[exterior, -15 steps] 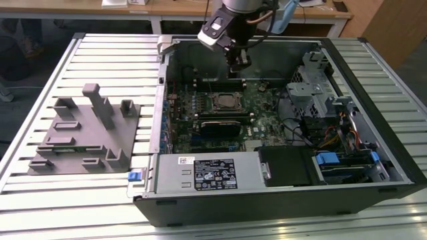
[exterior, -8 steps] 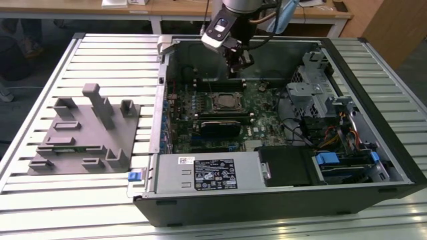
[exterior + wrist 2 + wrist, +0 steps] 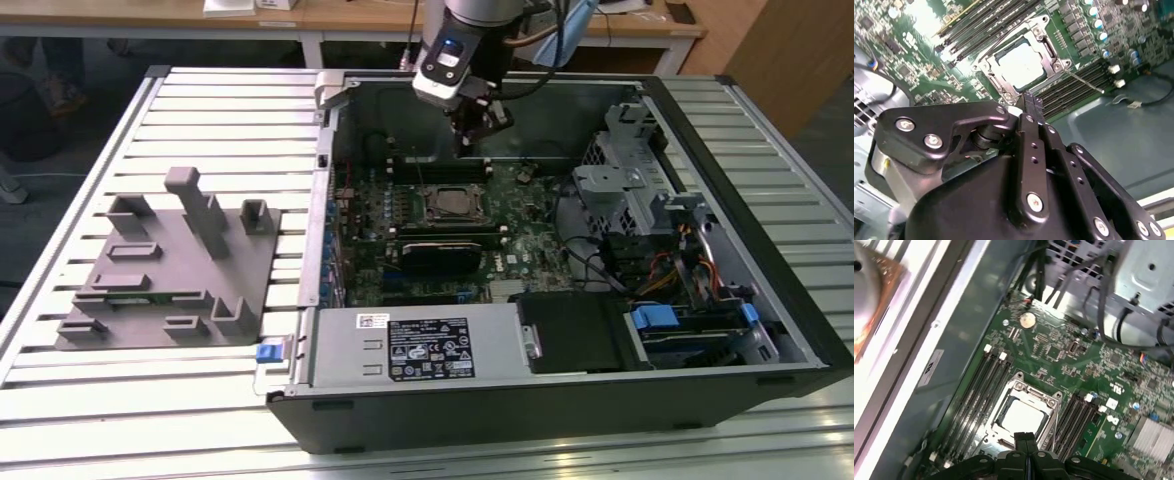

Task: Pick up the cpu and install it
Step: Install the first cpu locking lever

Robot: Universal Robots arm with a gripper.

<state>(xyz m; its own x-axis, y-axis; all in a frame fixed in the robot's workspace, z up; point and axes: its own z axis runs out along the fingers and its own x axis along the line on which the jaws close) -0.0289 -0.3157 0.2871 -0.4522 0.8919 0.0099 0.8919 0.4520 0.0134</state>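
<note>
End effector (image 3: 1025, 440) fingers are pressed together with nothing between them, held above the computer case (image 3: 747, 330) at upper centre of the exterior view. The cpu (image 3: 1021, 417) is seated in the socket (image 3: 1046, 400), so the job looks finished.

Pretty sure I'm in a robotics lab or test workshop — I'm working over a slatted metal table (image 3: 200, 110), the kind built for bolting fixtures down. There's an open PC case (image 3: 561, 250) lying on it with the motherboard (image 3: 1064, 370) exposed, and a grey tray (image 3: 167, 265) of part holders beside it. Behind the table are wooden desks (image 3: 347, 20) — so more bench space than home or office.
</note>
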